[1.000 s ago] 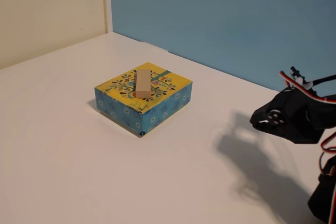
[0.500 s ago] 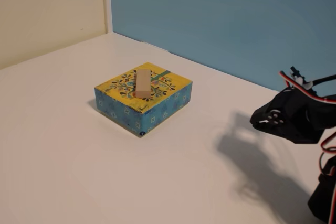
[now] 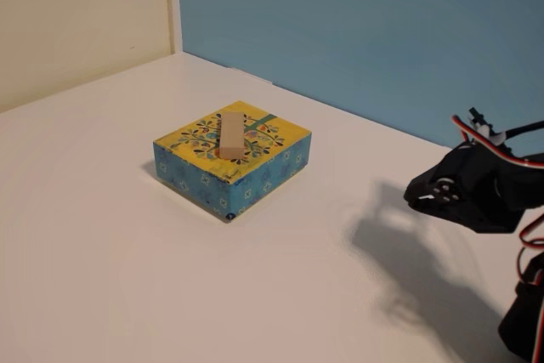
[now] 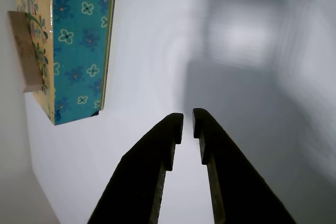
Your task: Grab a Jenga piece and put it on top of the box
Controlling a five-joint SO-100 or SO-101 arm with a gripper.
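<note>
The Jenga piece [image 3: 230, 134], a light-tan wooden block, lies flat on the yellow patterned top of the box [image 3: 255, 167] in the fixed view. The wrist view, turned on its side, has the box [image 4: 79, 51] at the upper left with the block [image 4: 23, 51] on its yellow face. My gripper [image 3: 411, 197] hangs far to the right of the box, above the table and apart from both. Its two dark fingers [image 4: 157, 150] are nearly together with only a thin gap and nothing between them; the gripper [image 4: 187, 124] is shut.
The white table [image 3: 102, 252] meets a cream wall at the left and a blue wall [image 3: 357, 31] behind. The folded black arm with red wires [image 3: 510, 193] fills the right edge and casts a shadow on the table.
</note>
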